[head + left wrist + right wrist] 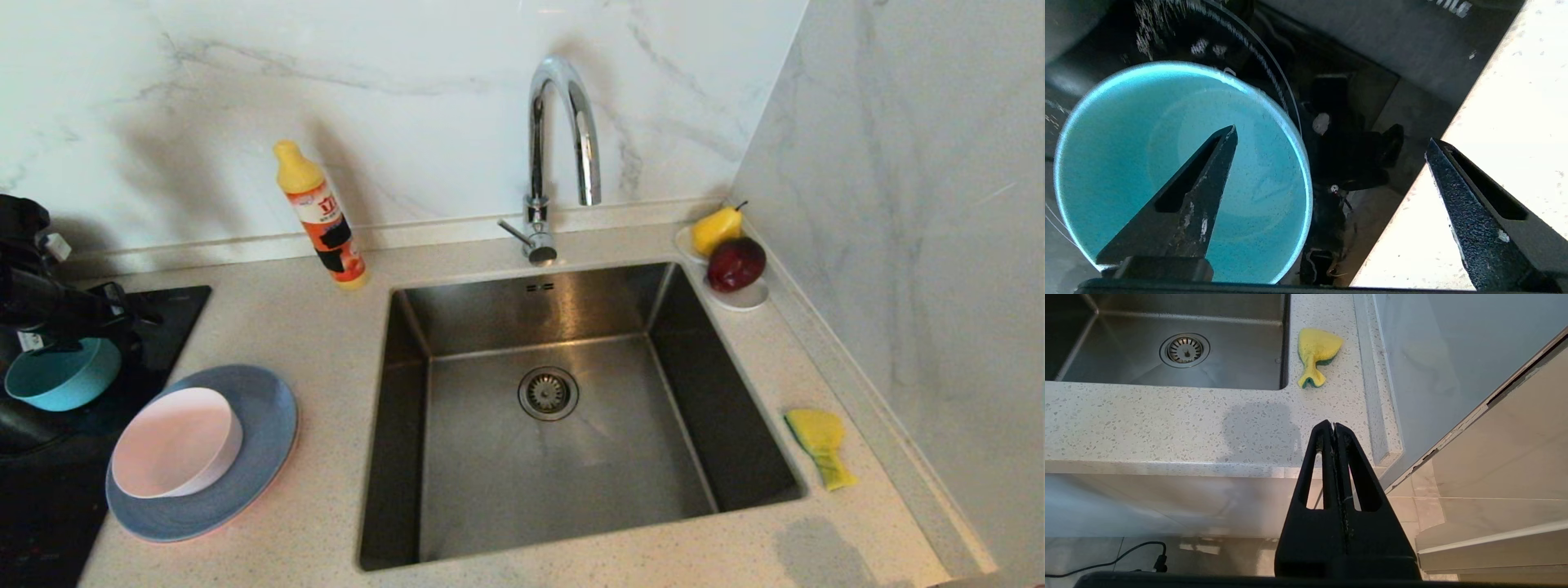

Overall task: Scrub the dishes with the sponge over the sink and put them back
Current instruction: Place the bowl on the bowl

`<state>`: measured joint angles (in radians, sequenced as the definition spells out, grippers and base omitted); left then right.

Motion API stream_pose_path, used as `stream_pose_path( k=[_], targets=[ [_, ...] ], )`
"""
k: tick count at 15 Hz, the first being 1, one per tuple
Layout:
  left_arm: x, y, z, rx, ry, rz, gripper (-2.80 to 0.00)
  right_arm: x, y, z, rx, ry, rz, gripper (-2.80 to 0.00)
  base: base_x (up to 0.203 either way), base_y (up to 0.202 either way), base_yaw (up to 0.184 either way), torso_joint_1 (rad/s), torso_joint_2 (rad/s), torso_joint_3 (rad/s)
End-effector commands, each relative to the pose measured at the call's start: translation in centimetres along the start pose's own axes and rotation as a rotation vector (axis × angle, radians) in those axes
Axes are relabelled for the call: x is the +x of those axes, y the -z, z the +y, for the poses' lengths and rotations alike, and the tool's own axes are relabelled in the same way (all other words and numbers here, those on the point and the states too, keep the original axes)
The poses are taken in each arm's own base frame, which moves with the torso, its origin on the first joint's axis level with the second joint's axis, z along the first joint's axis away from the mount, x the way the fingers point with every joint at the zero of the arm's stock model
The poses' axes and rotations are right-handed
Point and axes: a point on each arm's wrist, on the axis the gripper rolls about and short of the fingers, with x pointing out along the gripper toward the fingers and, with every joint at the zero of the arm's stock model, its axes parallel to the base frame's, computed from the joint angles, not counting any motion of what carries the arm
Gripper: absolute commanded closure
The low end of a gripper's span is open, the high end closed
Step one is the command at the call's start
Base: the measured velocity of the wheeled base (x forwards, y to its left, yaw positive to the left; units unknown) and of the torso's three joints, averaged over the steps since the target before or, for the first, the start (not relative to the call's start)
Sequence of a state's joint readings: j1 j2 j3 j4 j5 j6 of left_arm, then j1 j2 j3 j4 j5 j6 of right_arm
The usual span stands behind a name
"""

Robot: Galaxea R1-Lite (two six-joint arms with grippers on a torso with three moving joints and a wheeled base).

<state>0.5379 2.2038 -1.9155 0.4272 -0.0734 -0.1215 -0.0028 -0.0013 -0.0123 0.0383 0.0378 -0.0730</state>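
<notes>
The teal bowl [61, 377] [1126, 163] stands upright on the black cooktop at the far left. My left gripper [1331, 134] hangs open over it, one finger [1208, 179] above the bowl's inside, the other [1457, 196] over the counter's edge, neither touching the bowl. A pink-white bowl [175, 441] sits on the blue plate [265, 416] beside the sink [531, 306] [1126, 371]. The yellow and green sponge [820, 445] [1316, 351] lies crumpled on the counter right of the basin. My right gripper [1333, 424] is shut and empty, held well above counter height near the counter's front edge.
An orange detergent bottle [322, 216] stands behind the plates, and the chrome faucet [559, 147] rises behind the basin. A small white dish [747, 298] with a pear and red fruit sits in the back right corner. The cooktop [175, 314] borders the counter; marble walls close the back and right.
</notes>
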Motion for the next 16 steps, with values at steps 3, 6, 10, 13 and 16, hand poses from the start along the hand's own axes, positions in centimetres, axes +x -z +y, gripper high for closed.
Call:
stream_pose_path(
  k=[3, 6, 10, 13, 16],
  targets=[
    [0.5, 0.4, 0.1, -0.012, -0.003, 0.024, 0.0, 0.0, 0.0, 0.0, -0.001, -0.001, 0.001, 0.0, 0.0, 0.0, 0.0, 0.0, 0.0, 0.0],
    [0.6, 0.6, 0.1, -0.012, -0.005, 0.034, 0.0, 0.0, 0.0, 0.0, -0.001, 0.0, 0.001, 0.0, 0.0, 0.0, 0.0, 0.0, 0.0, 0.0],
    [1.0, 1.0, 0.2, -0.017, -0.008, 0.06, 0.0, 0.0, 0.0, 0.0, -0.001, -0.001, 0.001, 0.0, 0.0, 0.0, 0.0, 0.0, 0.0, 0.0],
    [0.6, 0.8, 0.2, -0.037, -0.008, 0.06, 0.0, 0.0, 0.0, 0.0, -0.001, 0.0, 0.001, 0.0, 0.0, 0.0, 0.0, 0.0, 0.0, 0.0],
    [-0.1, 0.5, 0.1, -0.038, -0.007, 0.051, 0.0, 0.0, 0.0, 0.0, -0.001, 0.0, 0.001, 0.0, 0.0, 0.0, 0.0, 0.0, 0.0, 0.0]
  ],
)
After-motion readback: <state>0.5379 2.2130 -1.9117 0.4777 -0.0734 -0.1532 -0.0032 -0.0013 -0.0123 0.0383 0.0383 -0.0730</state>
